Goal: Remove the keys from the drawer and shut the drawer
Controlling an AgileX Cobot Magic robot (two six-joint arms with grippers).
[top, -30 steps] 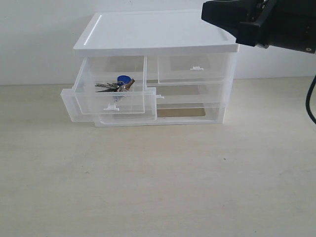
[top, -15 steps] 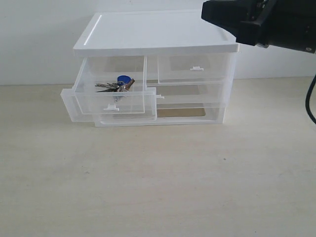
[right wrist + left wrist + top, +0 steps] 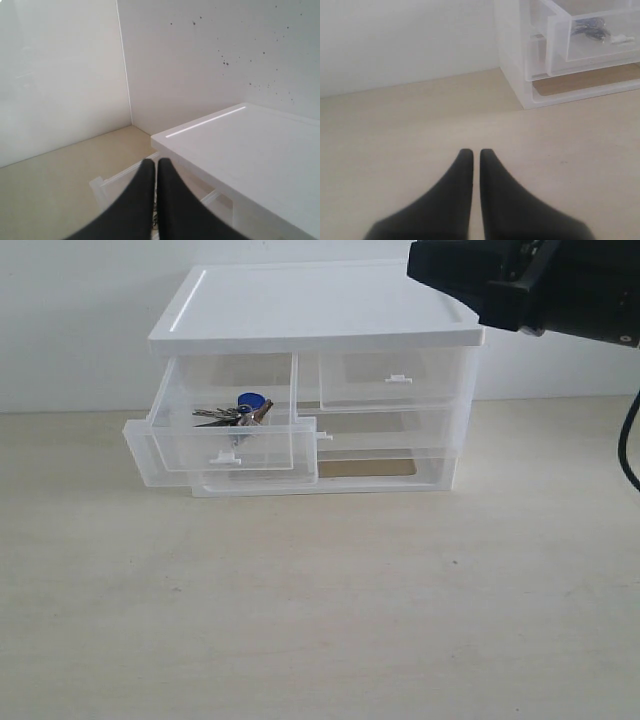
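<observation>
The keys [image 3: 238, 412], silver with a round blue tag, lie inside the drawer [image 3: 262, 446], the clear left half-width one, which stands pulled out of the white-topped unit [image 3: 310, 305]. In the left wrist view the keys [image 3: 592, 27] show through the drawer [image 3: 580, 47] wall, far from my left gripper [image 3: 472, 152], which is shut and empty low over the table. My right gripper [image 3: 151, 162] is shut and empty, up high by the unit's top, above the drawer [image 3: 107, 185]. Its black arm [image 3: 520, 280] fills the exterior view's upper right.
A full-width drawer [image 3: 138, 455] under the open one is pushed in. The right-hand half-width drawer [image 3: 390, 375] is pushed in. A white wall [image 3: 80, 330] stands close behind the unit. Beige tabletop [image 3: 320, 600] spreads in front.
</observation>
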